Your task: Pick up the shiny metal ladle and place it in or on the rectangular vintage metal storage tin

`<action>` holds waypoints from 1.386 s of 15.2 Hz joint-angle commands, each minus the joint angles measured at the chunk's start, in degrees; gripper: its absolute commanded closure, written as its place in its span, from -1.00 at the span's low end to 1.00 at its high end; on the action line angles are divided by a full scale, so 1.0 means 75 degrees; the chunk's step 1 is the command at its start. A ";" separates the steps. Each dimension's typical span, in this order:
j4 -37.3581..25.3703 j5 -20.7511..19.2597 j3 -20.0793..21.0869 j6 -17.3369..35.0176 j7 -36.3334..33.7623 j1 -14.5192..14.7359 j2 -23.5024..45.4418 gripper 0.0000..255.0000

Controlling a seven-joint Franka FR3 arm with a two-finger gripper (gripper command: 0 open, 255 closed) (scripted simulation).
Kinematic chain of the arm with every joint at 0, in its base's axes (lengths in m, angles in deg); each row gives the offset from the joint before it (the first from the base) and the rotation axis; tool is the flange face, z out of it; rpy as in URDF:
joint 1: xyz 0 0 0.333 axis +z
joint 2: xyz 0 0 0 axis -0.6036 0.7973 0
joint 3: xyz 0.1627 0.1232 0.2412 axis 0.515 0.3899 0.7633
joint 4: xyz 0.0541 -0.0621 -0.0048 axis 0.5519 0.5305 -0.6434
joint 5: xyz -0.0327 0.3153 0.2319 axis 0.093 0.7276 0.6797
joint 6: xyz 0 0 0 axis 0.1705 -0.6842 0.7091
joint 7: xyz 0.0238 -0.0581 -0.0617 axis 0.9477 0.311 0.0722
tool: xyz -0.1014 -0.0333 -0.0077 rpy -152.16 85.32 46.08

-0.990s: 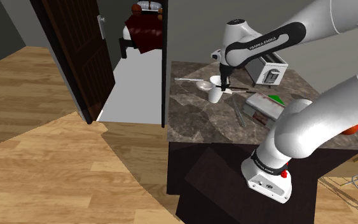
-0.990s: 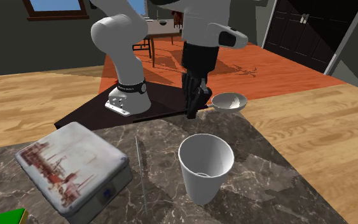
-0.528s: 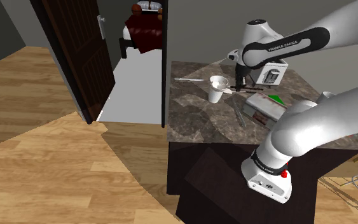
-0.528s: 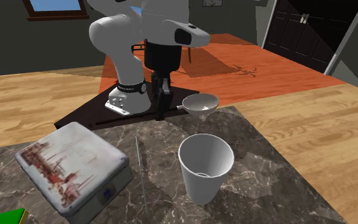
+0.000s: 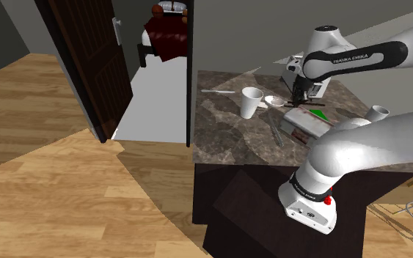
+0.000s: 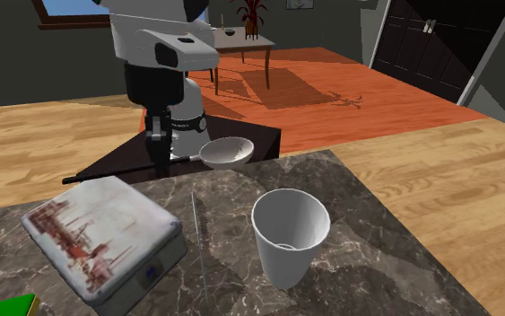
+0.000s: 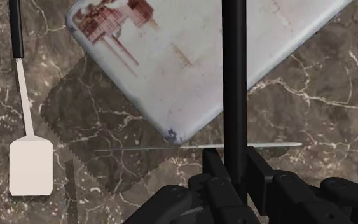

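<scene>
The ladle [image 6: 228, 153] is pinched by its black handle between the fingers of the gripper [image 6: 159, 160] and is held level, clear of the counter [image 6: 376, 269]. Within the last second the gripper, with the ladle, has been carried from beyond the cup [image 6: 288, 235] to the far edge of the tin [image 6: 98, 224]. The cup has been left standing beside the tin, untouched.

In the wrist view the handle is seen crossing one corner of the tin, while the gripper itself is over bare counter just beside that corner. The pale bowl of the ladle hangs off the tin on the cup's side.

The carry is judged to be nearly complete. A short further shift over the tin, a descent and a release remain. As the tin is closed, the ladle is to be laid on top; overhang of the long handle should be checked. A spatula [image 7: 30, 167] lies on the counter near the tin.
</scene>
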 commanded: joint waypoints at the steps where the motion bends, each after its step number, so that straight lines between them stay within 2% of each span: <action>1: -0.0039 -0.0222 -0.0281 -0.0075 0.0441 -0.0291 -0.0171 1.00; 9: -0.0569 -0.0940 -0.1620 -0.0124 0.2225 -0.1130 -0.0378 1.00; 21: -0.0082 -0.1576 -0.2737 0.1521 0.1879 -0.0771 0.0715 1.00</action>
